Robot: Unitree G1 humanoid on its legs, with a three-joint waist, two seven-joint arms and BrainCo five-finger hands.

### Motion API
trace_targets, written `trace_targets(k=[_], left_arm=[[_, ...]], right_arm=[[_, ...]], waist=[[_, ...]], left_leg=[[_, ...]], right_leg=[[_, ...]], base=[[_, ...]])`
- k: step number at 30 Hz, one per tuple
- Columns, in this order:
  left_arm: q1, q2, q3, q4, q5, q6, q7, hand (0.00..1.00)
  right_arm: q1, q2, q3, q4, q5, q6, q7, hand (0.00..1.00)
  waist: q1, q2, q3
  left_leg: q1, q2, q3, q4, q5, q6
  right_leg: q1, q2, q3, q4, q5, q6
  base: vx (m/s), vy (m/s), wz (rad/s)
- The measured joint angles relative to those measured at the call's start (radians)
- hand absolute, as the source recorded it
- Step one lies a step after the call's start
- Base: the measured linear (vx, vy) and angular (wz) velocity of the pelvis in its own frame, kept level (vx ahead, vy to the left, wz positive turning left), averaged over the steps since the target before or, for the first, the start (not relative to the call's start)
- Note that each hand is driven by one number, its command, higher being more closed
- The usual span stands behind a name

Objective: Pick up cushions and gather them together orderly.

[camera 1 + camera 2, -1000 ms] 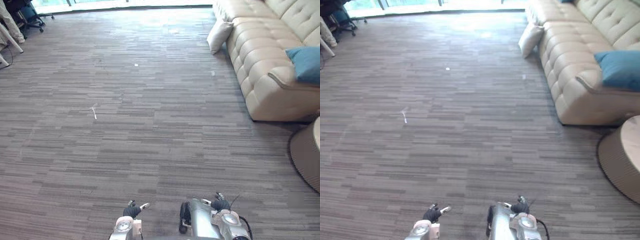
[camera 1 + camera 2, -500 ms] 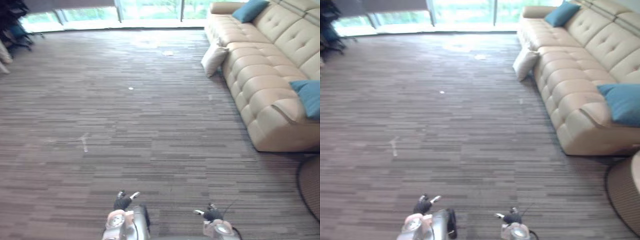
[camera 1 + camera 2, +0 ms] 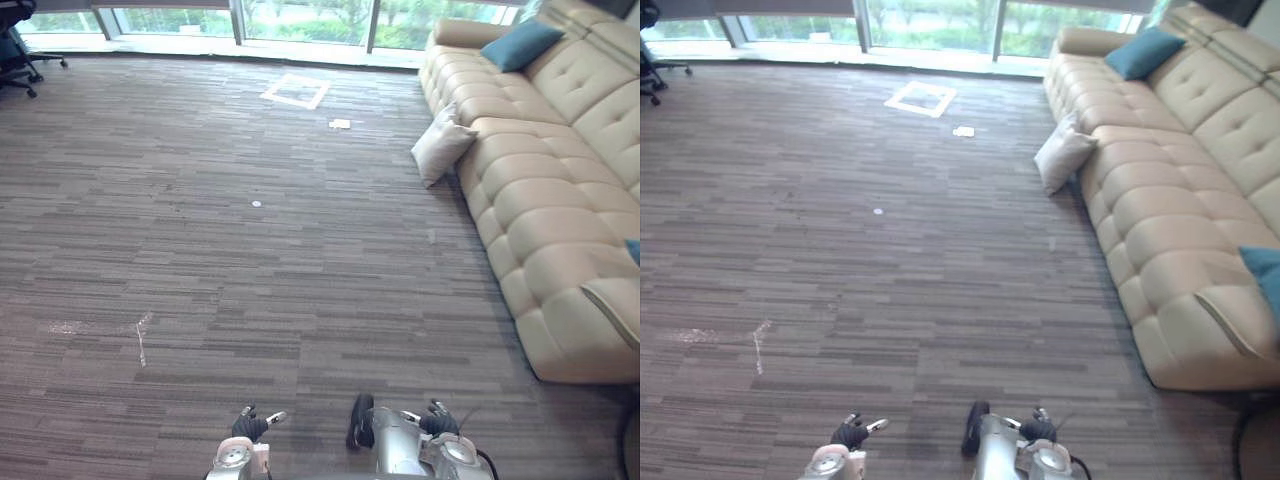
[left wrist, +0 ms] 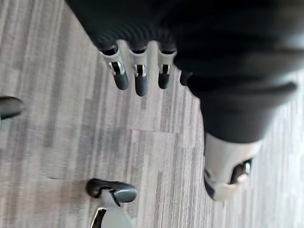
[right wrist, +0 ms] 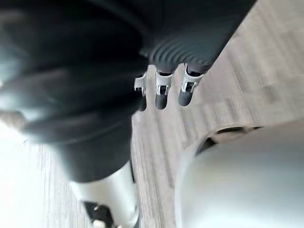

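A beige cushion point(image 3: 442, 150) stands on the carpet, leaning against the front of the long beige sofa point(image 3: 545, 205). A teal cushion point(image 3: 520, 45) lies on the sofa's far end. Another teal cushion point(image 3: 1267, 275) sits on the sofa's near end, cut off by the view's edge. My left hand point(image 3: 247, 426) and right hand point(image 3: 438, 420) hang low, far from all the cushions. In the wrist views the left fingers point(image 4: 135, 78) and right fingers point(image 5: 162, 92) are straight, with nothing held and only carpet past them.
Wide grey striped carpet lies between me and the sofa. A white taped square point(image 3: 295, 92) and a small white scrap point(image 3: 340, 124) mark the floor near the far windows. An office chair point(image 3: 15, 55) stands at the far left.
The camera has moved: the view has lifted and swung, so the far windows and more of the sofa's far end show. The cushions have not moved. Both hands stay low with nothing in them.
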Motion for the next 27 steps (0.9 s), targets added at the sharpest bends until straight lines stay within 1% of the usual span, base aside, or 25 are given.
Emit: trace_targets(k=[1, 2, 3, 4, 5, 6, 7, 8, 9, 11, 12, 14, 15, 16, 17, 18, 19, 20, 21, 22, 23, 24, 25, 26, 27], left_arm=[[-0.001, -0.002, 0.001, 0.000, 0.003, -0.001, 0.000, 0.00], [-0.001, -0.003, 0.001, 0.000, 0.006, 0.000, 0.000, 0.00], [-0.002, -0.005, 0.002, -0.003, 0.007, 0.000, -0.002, 0.00], [0.003, -0.009, 0.025, -0.029, 0.007, -0.001, -0.003, 0.00], [0.005, -0.010, 0.040, -0.039, 0.007, -0.001, -0.003, 0.00], [0.014, -0.002, 0.080, -0.071, 0.006, -0.003, 0.000, 0.00], [0.014, 0.003, 0.082, -0.082, 0.006, -0.003, 0.000, 0.00], [0.014, 0.009, 0.082, -0.102, 0.006, -0.005, 0.000, 0.00], [0.012, 0.006, 0.090, -0.119, 0.004, -0.006, 0.000, 0.00], [0.007, -0.010, 0.121, -0.129, -0.003, -0.006, 0.000, 0.00], [0.007, -0.011, 0.121, -0.131, -0.004, -0.006, 0.001, 0.00], [0.011, -0.011, 0.118, -0.135, -0.009, -0.023, 0.002, 0.00], [0.011, -0.009, 0.117, -0.136, -0.015, -0.025, 0.002, 0.00], [0.012, 0.007, 0.121, -0.134, -0.024, -0.024, 0.002, 0.00], [0.011, 0.029, 0.118, -0.127, -0.024, -0.018, 0.005, 0.00], [0.011, 0.032, 0.113, -0.125, -0.024, -0.019, 0.006, 0.00], [0.011, 0.043, 0.107, -0.123, -0.023, -0.019, 0.006, 0.00], [0.009, 0.053, 0.103, -0.107, -0.023, -0.017, 0.007, 0.00], [0.008, 0.054, 0.100, -0.101, -0.023, -0.015, 0.008, 0.00], [0.007, 0.053, 0.098, -0.087, -0.022, -0.012, 0.010, 0.00], [0.009, 0.045, 0.081, -0.073, -0.021, -0.005, 0.013, 0.00], [0.008, 0.044, 0.073, -0.069, -0.021, -0.004, 0.014, 0.00], [0.006, 0.038, 0.059, -0.064, -0.021, -0.003, 0.014, 0.00], [0.002, 0.035, 0.048, -0.053, -0.022, -0.003, 0.014, 0.00], [-0.001, 0.034, 0.039, -0.039, -0.022, -0.003, 0.014, 0.00]], right_arm=[[0.000, -0.003, 0.000, -0.006, 0.000, 0.001, 0.004, 0.00], [0.000, -0.003, 0.000, -0.011, 0.000, 0.002, 0.004, 0.00], [-0.002, -0.006, 0.003, -0.020, -0.001, 0.010, 0.003, 0.00], [-0.002, -0.010, 0.013, -0.012, -0.001, 0.023, 0.001, 0.00], [-0.002, -0.010, 0.019, -0.009, 0.000, 0.025, 0.000, 0.00], [-0.002, -0.007, 0.053, 0.014, 0.001, 0.029, -0.001, 0.00], [-0.001, -0.003, 0.060, 0.014, 0.002, 0.030, -0.003, 0.00], [0.007, 0.003, 0.064, 0.016, 0.003, 0.032, -0.006, 0.00], [0.007, 0.004, 0.061, 0.022, 0.009, 0.035, -0.009, 0.00], [0.006, 0.006, 0.059, 0.021, 0.022, 0.037, -0.016, 0.00], [0.006, 0.009, 0.059, 0.021, 0.022, 0.037, -0.018, 0.00], [0.005, 0.017, 0.064, 0.022, 0.022, 0.032, -0.027, 0.00], [0.006, 0.020, 0.070, 0.027, 0.022, 0.031, -0.028, 0.00], [0.004, 0.042, 0.088, 0.046, 0.021, 0.034, -0.028, 0.00], [0.009, 0.069, 0.090, 0.047, 0.020, 0.032, -0.029, 0.00], [0.014, 0.073, 0.089, 0.047, 0.019, 0.032, -0.028, 0.00], [0.016, 0.079, 0.089, 0.048, 0.019, 0.033, -0.026, 0.00], [0.021, 0.082, 0.088, 0.049, 0.016, 0.032, -0.028, 0.00], [0.024, 0.082, 0.088, 0.049, 0.014, 0.032, -0.028, 0.00], [0.022, 0.079, 0.088, 0.048, 0.006, 0.026, -0.026, 0.00], [0.020, 0.073, 0.090, 0.038, -0.002, 0.018, -0.018, 0.00], [0.021, 0.070, 0.090, 0.030, -0.002, 0.017, -0.017, 0.00], [0.024, 0.067, 0.089, 0.016, -0.003, 0.014, -0.016, 0.00], [0.015, 0.062, 0.090, 0.006, -0.003, 0.007, -0.013, 0.00], [0.002, 0.055, 0.089, 0.006, -0.003, 0.007, -0.012, 0.00]], waist=[[-0.003, 0.019, 0.001], [-0.004, 0.027, 0.004], [-0.007, 0.045, 0.014], [-0.006, 0.053, 0.023], [-0.006, 0.052, 0.029], [0.003, 0.022, 0.040], [0.009, 0.017, 0.036], [0.017, 0.000, 0.036], [0.033, -0.004, 0.036], [0.048, 0.005, 0.036], [0.050, 0.006, 0.036], [0.071, 0.005, 0.024], [0.076, 0.005, 0.025], [0.093, -0.018, 0.001], [0.090, -0.060, -0.025], [0.091, -0.068, -0.030], [0.098, -0.086, -0.033], [0.089, -0.102, -0.032], [0.088, -0.097, -0.029], [0.084, -0.098, -0.028], [0.075, -0.084, -0.027], [0.072, -0.079, -0.028], [0.071, -0.066, -0.027], [0.061, -0.056, -0.026], [0.047, -0.053, -0.024]], left_leg=[[-0.048, 0.034, -0.016, 0.136, 0.014, -0.020], [-0.085, 0.054, -0.033, 0.229, 0.033, -0.035], [-0.203, 0.111, -0.092, 0.509, 0.118, -0.081], [-0.300, 0.163, -0.099, 0.747, 0.128, -0.086], [-0.325, 0.178, -0.095, 0.800, 0.120, -0.082], [-0.420, 0.205, -0.057, 0.895, 0.072, -0.042], [-0.458, 0.206, -0.038, 0.889, 0.059, -0.029], [-0.538, 0.206, -0.002, 0.837, 0.031, -0.005], [-0.598, 0.203, 0.046, 0.716, 0.012, 0.018], [-0.664, 0.168, 0.073, 0.512, 0.009, 0.034], [-0.680, 0.153, 0.064, 0.464, 0.013, 0.037], [-0.721, 0.067, 0.030, 0.175, 0.100, 0.025], [-0.723, 0.061, 0.016, 0.177, 0.148, 0.036], [-0.716, 0.039, 0.012, 0.220, 0.206, 0.054], [-0.709, 0.030, 0.040, 0.244, 0.154, 0.078], [-0.704, 0.029, 0.051, 0.252, 0.142, 0.084], [-0.668, 0.023, 0.080, 0.268, 0.100, 0.092], [-0.605, 0.001, 0.097, 0.251, 0.058, 0.095], [-0.579, -0.007, 0.101, 0.241, 0.046, 0.097], [-0.518, -0.024, 0.107, 0.217, 0.023, 0.098], [-0.392, -0.040, 0.114, 0.150, -0.002, 0.095], [-0.365, -0.041, 0.117, 0.131, -0.006, 0.095], [-0.310, -0.041, 0.120, 0.086, -0.014, 0.088], [-0.251, -0.041, 0.125, 0.033, -0.016, 0.083], [-0.210, -0.040, 0.134, 0.004, -0.016, 0.082]], right_leg=[[0.016, 0.010, -0.009, 0.021, -0.044, -0.004], [0.032, 0.018, -0.014, 0.022, -0.059, -0.007], [0.087, 0.050, -0.019, 0.005, -0.096, -0.016], [0.173, 0.091, -0.010, -0.037, -0.121, -0.027], [0.208, 0.103, -0.007, -0.057, -0.125, -0.032], [0.332, 0.129, 0.012, -0.144, -0.141, -0.036], [0.369, 0.130, 0.019, -0.174, -0.144, -0.033], [0.430, 0.133, 0.031, -0.239, -0.142, -0.026], [0.487, 0.135, 0.053, -0.291, -0.132, -0.010], [0.558, 0.131, 0.086, -0.345, -0.129, -0.004], [0.578, 0.127, 0.093, -0.358, -0.131, -0.001], [0.658, 0.107, 0.166, -0.420, -0.175, 0.054], [0.669, 0.105, 0.183, -0.423, -0.191, 0.058], [0.686, 0.075, 0.249, -0.414, -0.205, 0.073], [0.646, 0.038, 0.287, -0.351, -0.174, 0.064], [0.626, 0.032, 0.299, -0.314, -0.160, 0.082], [0.578, 0.016, 0.333, -0.169, -0.108, 0.114], [0.496, -0.014, 0.335, 0.035, -0.009, 0.172], [0.465, -0.027, 0.335, 0.114, 0.021, 0.190], [0.404, -0.045, 0.327, 0.256, 0.028, 0.208], [0.320, -0.052, 0.289, 0.400, -0.007, 0.186], [0.298, -0.052, 0.269, 0.412, -0.018, 0.179], [0.236, -0.051, 0.220, 0.415, -0.044, 0.157], [0.145, -0.047, 0.153, 0.358, -0.080, 0.127], [0.096, -0.041, 0.113, 0.281, -0.092, 0.113]], base=[[0.63, -0.301, -0.12], [0.61, -0.263, -0.09], [0.59, -0.218, -0.20], [0.59, -0.201, -0.24], [0.67, -0.184, -0.46], [0.53, -0.130, -0.37], [0.60, -0.125, -0.45], [0.49, -0.055, -0.46], [0.52, -0.021, -0.52], [0.53, 0.078, -0.54], [0.61, 0.171, -0.60], [0.57, 0.232, -0.79], [0.58, 0.313, -1.16], [0.65, 0.339, -0.93], [0.65, 0.348, -0.85], [0.77, 0.414, -0.47], [0.72, 0.408, -0.42], [0.61, 0.341, -0.38], [0.46, 0.212, -0.20], [0.45, 0.154, -0.18], [0.67, 0.205, -0.15], [0.54, 0.139, -0.15], [0.53, 0.124, -0.05], [0.53, 0.088, 0.01], [0.54, 0.059, 0.09]])
